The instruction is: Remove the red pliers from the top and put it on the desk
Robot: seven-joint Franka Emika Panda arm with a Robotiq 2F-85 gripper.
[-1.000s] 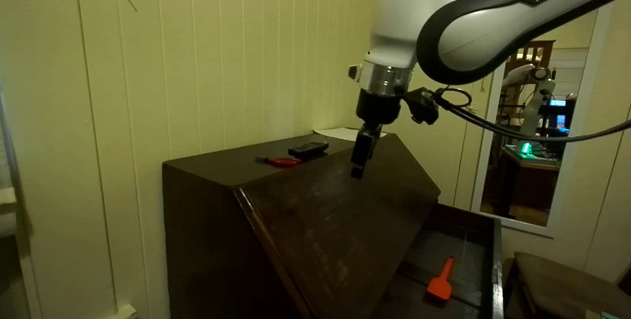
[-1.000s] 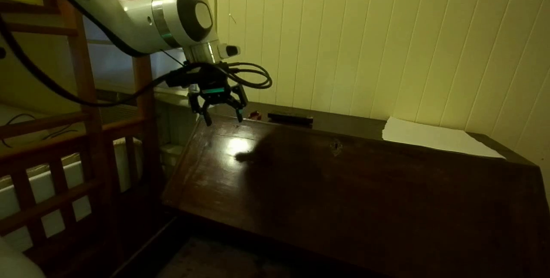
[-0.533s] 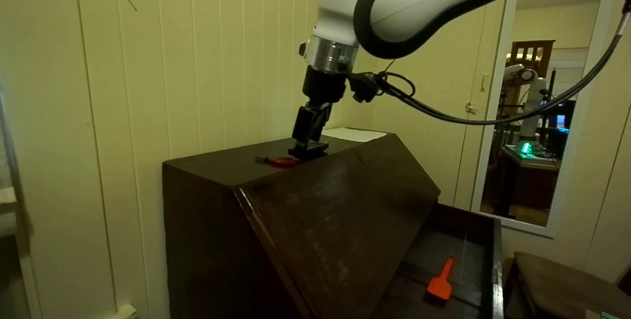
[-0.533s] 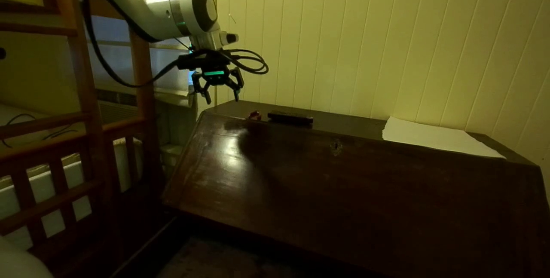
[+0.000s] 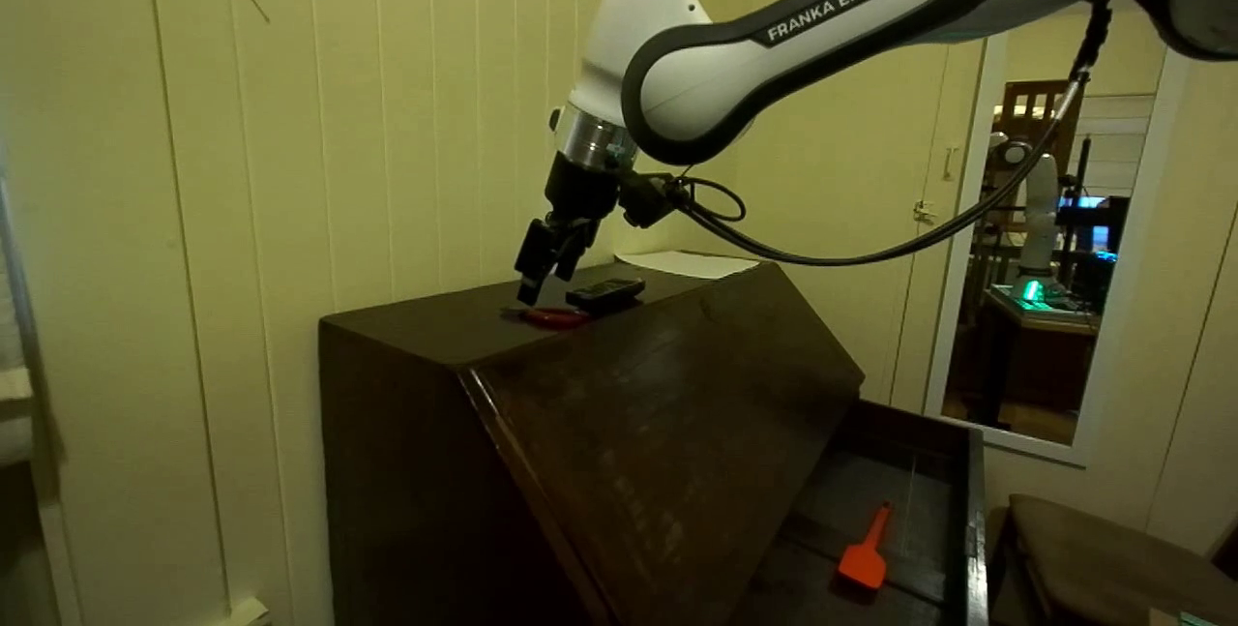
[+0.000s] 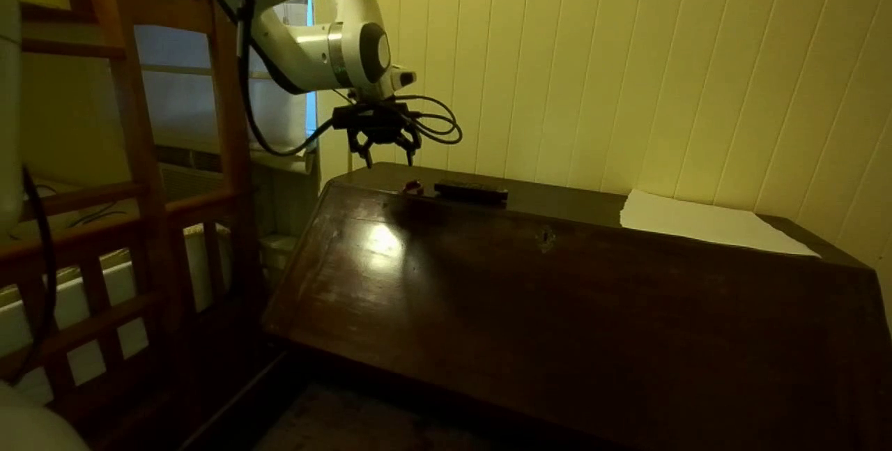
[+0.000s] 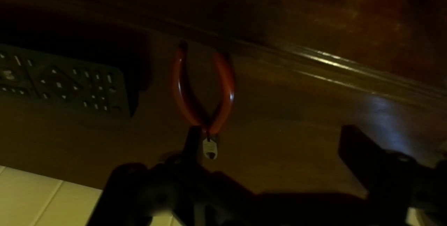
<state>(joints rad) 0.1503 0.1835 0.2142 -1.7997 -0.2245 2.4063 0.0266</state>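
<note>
I'm in a home here, a bedroom by the look of it! There's a slatted wooden frame (image 6: 141, 137), very like a bunk bed, and in front of me a dark slant-front bureau (image 5: 600, 442), complete with a keyhole plate (image 6: 546, 238). On its flat brown counter (image 5: 445, 321) lies a remote control (image 7: 59, 82), everyday household stuff. Cream wall panelling (image 5: 426, 113) climbs behind, a tall white-framed mirror (image 5: 1054, 263) shows to one side, and there, near it, a brown padded seat (image 5: 1112, 558)!
</note>
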